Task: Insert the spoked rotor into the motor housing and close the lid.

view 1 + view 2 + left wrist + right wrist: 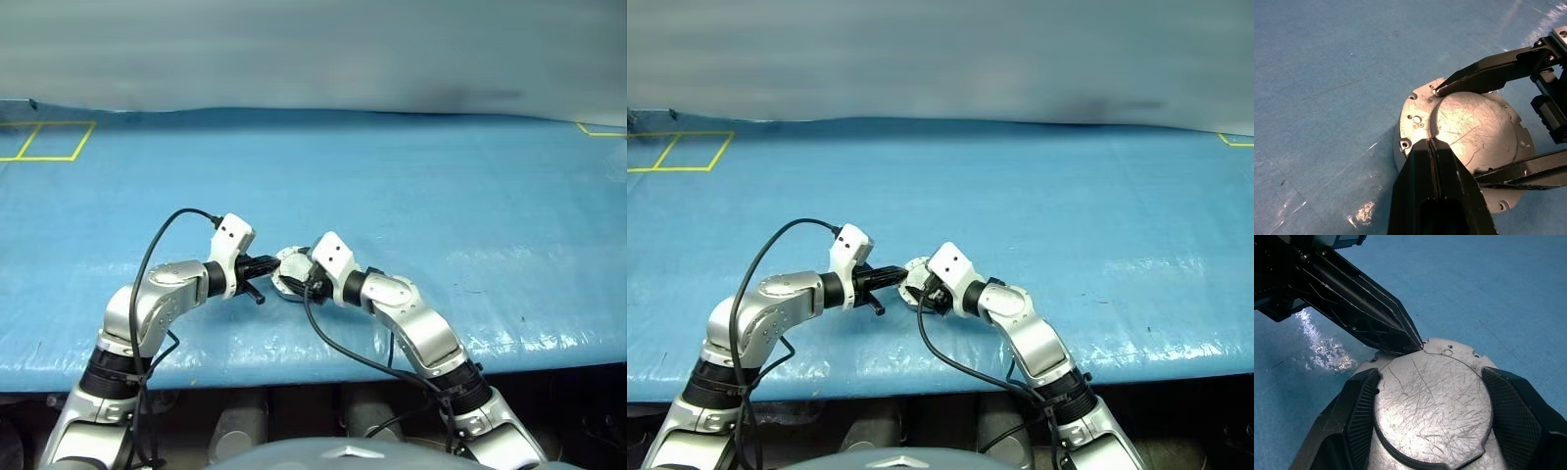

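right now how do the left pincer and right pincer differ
The left pincer is shut, its joined tips pressing the lid's flat rim; the right pincer stands wide, one finger at either side of the lid's raised circle. Both touch the lid.

A wide table [441,186] is stretching across the room, covered in a blue sheet [323,166] that is wrinkling along its near edge and catching the overhead light in pale glints. Yellow tape lines [47,140] are marking out squares at the far left corner, and another bit of yellow tape [600,129] is showing at the far right. Behind, a plain grey wall [294,49] is running the whole width.
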Tool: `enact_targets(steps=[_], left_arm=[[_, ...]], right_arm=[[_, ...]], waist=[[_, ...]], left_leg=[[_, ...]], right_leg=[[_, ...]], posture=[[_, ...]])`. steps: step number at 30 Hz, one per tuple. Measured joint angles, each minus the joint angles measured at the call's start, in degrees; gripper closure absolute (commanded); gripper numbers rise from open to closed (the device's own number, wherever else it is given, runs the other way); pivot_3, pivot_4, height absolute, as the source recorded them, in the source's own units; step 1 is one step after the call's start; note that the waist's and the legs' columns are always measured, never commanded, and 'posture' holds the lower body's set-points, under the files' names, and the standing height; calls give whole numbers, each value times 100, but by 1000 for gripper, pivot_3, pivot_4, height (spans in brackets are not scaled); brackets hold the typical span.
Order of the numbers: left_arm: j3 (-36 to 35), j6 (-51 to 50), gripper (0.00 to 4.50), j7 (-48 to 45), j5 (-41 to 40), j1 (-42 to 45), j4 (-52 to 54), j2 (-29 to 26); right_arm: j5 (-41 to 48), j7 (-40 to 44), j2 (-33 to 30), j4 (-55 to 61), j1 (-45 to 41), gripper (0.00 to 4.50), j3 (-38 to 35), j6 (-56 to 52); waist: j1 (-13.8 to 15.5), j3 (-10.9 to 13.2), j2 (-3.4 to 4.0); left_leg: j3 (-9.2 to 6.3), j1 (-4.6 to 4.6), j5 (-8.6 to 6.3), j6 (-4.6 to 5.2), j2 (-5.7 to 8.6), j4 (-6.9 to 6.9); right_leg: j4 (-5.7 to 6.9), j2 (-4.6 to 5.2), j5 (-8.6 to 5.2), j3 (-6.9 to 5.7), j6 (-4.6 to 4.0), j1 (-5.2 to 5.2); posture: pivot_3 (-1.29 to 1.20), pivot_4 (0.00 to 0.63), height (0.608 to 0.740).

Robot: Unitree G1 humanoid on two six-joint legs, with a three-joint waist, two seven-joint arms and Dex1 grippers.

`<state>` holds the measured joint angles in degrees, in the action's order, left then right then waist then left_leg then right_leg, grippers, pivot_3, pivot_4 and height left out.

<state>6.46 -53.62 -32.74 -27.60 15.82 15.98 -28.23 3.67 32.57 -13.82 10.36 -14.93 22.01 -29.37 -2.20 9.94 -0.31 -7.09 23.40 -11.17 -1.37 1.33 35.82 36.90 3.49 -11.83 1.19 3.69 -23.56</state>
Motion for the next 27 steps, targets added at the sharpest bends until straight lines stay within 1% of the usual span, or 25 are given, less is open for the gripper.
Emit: enact_targets(steps=[4,6,8,9,13,20,24,27], left_arm=[[75,37,4500,-1,41,26,-2,0],[88,46,4500,-18,46,32,-2,0],[96,54,4500,-44,48,37,-6,0],[97,58,4500,-53,50,40,-6,0],[99,66,4500,-104,66,43,-13,-2],[117,81,4500,-184,155,57,-19,-18],[132,104,4500,-235,211,60,-24,-37],[156,156,4500,-250,248,59,-33,-40]], right_arm=[[39,39,-29,63,3,1465,-36,-126],[93,49,-42,95,25,711,-58,-158],[156,110,-92,187,82,122,-68,-240],[198,130,-121,241,119,55,-69,-264],[412,130,-151,481,321,55,-289,-475],[959,128,-403,1086,810,55,-866,-915],[1604,140,-478,1487,1259,55,-1502,-1391],[2393,153,-441,1822,1424,55,-2142,-1860]], waist=[[13,-1,-1],[18,-1,-2],[21,-2,-4],[20,-3,-4],[29,-3,-5],[40,-3,-5],[61,-2,-5],[68,-2,-6]], left_leg=[[-1,0,0,0,1,0],[-1,1,0,0,2,0],[-1,2,0,0,4,-1],[-1,2,0,0,4,-2],[-1,2,0,0,4,-1],[-2,5,0,0,4,-1],[-2,11,-1,1,4,-1],[-2,10,-1,1,3,-1]], right_leg=[[-2,1,0,0,0,2],[-3,2,0,0,0,2],[-6,3,0,0,0,2],[-6,3,0,0,0,2],[-6,3,0,0,0,3],[-6,4,-1,-1,0,1],[-7,4,-1,0,0,-6],[-6,4,-1,0,0,-5]], posture=[[0,150,740],[0,150,740],[0,150,740],[0,150,740],[0,150,740],[0,150,740],[0,150,740],[0,150,740]])
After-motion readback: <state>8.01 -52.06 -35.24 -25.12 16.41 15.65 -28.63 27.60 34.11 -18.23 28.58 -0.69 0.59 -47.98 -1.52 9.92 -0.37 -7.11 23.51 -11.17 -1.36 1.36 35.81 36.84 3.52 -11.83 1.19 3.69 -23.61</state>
